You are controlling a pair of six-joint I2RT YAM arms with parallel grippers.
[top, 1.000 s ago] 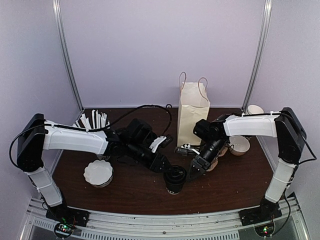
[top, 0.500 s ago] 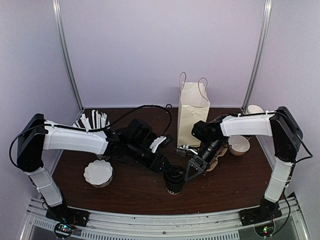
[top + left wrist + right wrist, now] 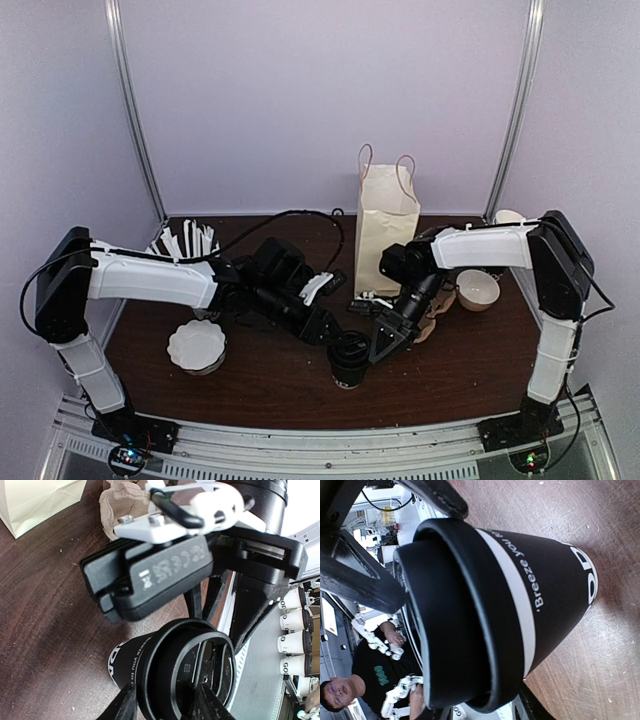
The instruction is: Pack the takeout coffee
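Observation:
The takeout coffee [image 3: 350, 358], a short dark cup with a black domed lid, stands upright on the brown table in front of the paper bag [image 3: 385, 225]. My left gripper [image 3: 330, 333] reaches it from the left. In the left wrist view its open fingers [image 3: 120, 707] sit just above the lid [image 3: 190, 672], one at each side. My right gripper [image 3: 383, 342] is open at the cup's right side. The cup [image 3: 520, 595] fills the right wrist view, with its lid rim between my fingertips [image 3: 532, 707].
A stack of white paper bowls [image 3: 196, 346] lies front left. A white cup of straws [image 3: 186, 241] stands back left. Crumpled brown paper [image 3: 437, 312] and white cups [image 3: 478, 289] lie right of the bag. My right wrist camera is in front of the bag's foot.
My right gripper has turned a little beside the cup. The left arm and the cup have not moved.

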